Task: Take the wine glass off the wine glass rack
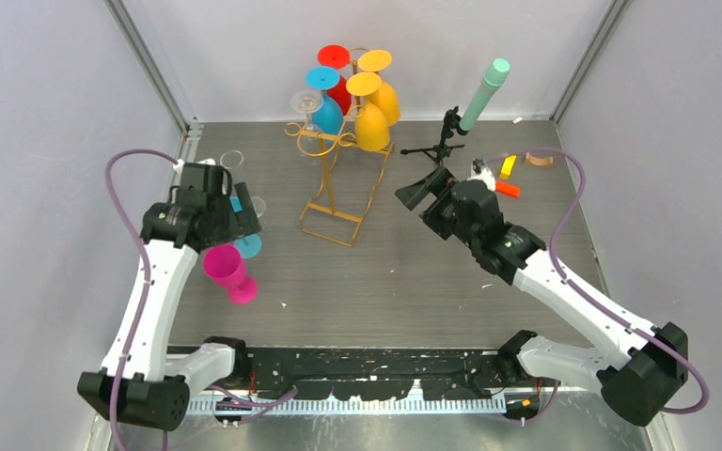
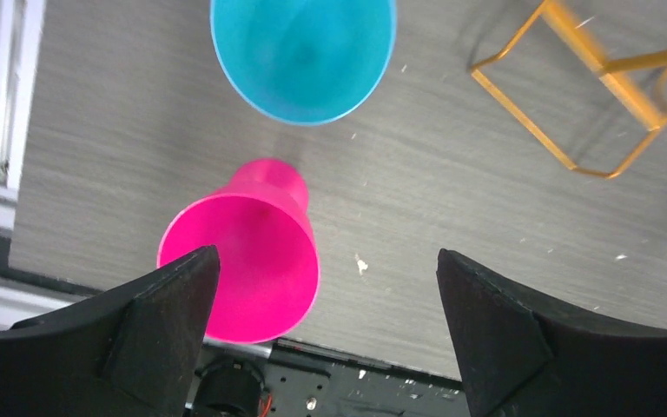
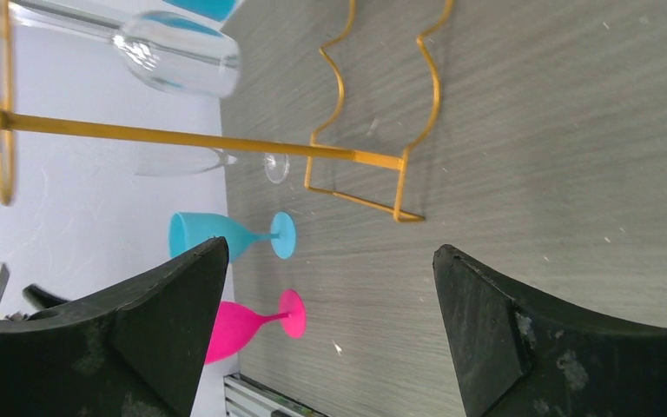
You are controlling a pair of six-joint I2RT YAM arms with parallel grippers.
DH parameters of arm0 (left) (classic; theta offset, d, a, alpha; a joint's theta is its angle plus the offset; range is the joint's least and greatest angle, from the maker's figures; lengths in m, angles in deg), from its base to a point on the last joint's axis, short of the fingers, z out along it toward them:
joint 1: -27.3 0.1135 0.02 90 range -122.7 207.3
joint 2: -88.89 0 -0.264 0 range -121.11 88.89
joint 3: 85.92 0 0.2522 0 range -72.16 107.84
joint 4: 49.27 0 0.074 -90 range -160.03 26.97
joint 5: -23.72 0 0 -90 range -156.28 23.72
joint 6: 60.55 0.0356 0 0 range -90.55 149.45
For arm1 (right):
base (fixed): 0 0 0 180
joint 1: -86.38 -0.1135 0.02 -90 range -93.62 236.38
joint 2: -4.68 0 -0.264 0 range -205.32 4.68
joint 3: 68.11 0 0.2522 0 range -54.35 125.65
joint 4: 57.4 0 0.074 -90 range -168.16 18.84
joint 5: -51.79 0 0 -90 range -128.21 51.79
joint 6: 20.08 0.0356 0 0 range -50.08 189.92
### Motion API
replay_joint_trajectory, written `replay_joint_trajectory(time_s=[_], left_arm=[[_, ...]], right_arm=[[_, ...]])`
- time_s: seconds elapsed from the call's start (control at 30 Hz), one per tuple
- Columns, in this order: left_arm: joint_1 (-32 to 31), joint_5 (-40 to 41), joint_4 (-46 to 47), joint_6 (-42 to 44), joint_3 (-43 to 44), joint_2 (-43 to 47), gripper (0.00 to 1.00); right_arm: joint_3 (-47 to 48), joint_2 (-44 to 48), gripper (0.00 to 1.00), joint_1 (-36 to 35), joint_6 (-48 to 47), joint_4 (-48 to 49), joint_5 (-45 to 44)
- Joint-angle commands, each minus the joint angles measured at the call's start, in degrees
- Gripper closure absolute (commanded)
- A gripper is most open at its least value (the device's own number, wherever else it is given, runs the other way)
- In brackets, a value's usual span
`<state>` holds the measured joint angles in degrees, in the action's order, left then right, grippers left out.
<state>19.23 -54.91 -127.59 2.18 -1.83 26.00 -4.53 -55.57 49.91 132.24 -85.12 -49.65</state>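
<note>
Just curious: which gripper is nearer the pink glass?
Left. The left gripper hovers open just above the pink glass; the right gripper is across the table, past the rack.

Grey wood-grain counter (image 1: 414,272), a few pale specks on it. Plain pale lilac-grey panels on three sides: left wall (image 1: 47,113), back wall (image 1: 244,47), right wall (image 1: 677,113). Aluminium posts (image 1: 150,66) in both back corners. Black rail (image 1: 376,365) along the near edge. Light even and soft, shadows faint.
</note>
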Motion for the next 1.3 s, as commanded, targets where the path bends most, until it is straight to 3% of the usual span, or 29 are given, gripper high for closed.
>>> replay_joint_trajectory(time_s=[0.0, 0.37, 0.57, 0.67, 0.9, 1.07, 1.27], left_arm=[[0.3, -0.9, -2.1, 2.4, 6.5, 3.9, 0.00], [0.3, -11.9, 3.3, 7.6, 4.4, 12.8, 0.00], [0.3, -18.8, 4.1, 8.4, 3.0, 15.1, 0.00], [0.3, -20.3, 4.6, 9.0, 3.0, 15.5, 0.00], [0.3, -25.2, 6.2, 8.0, 2.5, 16.2, 0.00], [0.2, -23.9, 6.1, 8.3, 1.5, 16.9, 0.00], [0.3, -21.7, 6.2, 8.4, 1.1, 17.0, 0.00]], right_arm=[[10.0, -3.2, 0.07, 0.9, -5.2, 1.3, -0.6], [35.0, -19.7, 0.12, 7.1, -9.6, 3.1, -1.1], [49.0, -31.8, 0.22, 10.9, -9.6, 2.6, 7.9], [54.6, -37.1, 0.23, 11.6, -9.4, 1.6, 10.0], [66.6, -47.5, 0.35, 12.1, -10.5, -1.0, 13.6], [68.9, -51.0, 0.39, 12.1, -9.1, -0.2, 15.0], [69.2, -52.2, 0.61, 12.0, -8.8, -0.5, 15.2]])
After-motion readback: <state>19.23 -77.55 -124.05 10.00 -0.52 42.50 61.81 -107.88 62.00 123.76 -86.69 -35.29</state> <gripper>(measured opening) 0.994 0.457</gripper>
